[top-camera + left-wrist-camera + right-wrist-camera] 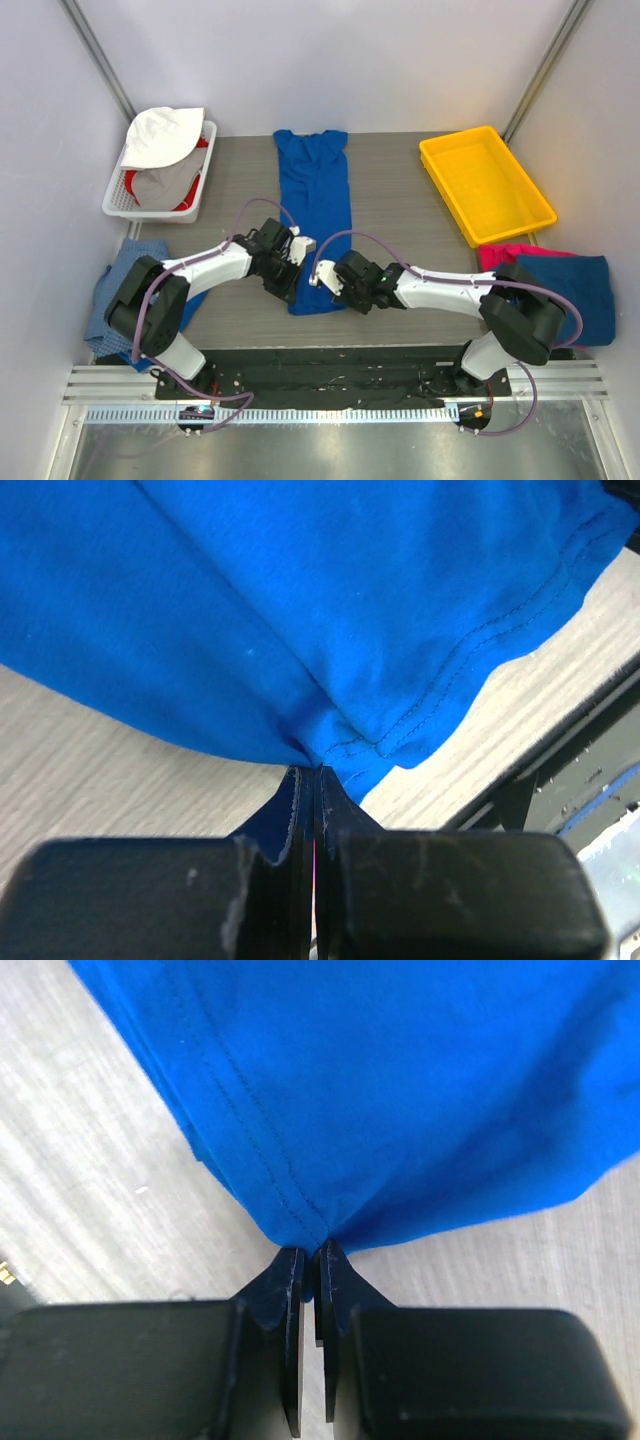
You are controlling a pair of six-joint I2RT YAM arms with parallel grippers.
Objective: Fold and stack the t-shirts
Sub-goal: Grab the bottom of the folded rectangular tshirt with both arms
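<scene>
Running near-to-far (collar far), the blue t-shirt (314,195) is pinched at its hem by left claw (312,780) and right claw (310,1255).

Quick count, table stuff

Shirts: 5 loose. That's 1 royal blue shirt (313,190) btwn the 2 grippers (left gripper (288,290), right gripper (335,298)), 1 lighter blue shirt (118,290) + 1 royal blue shirt out past the left one, and 1 pink shirt (500,255) + 1 dark blue shirt (575,290) past the right one. Containers: 2, i.e. 1 white basket (113,205) + 1 yellow bin (487,185), both ahead of the grippers.
</scene>
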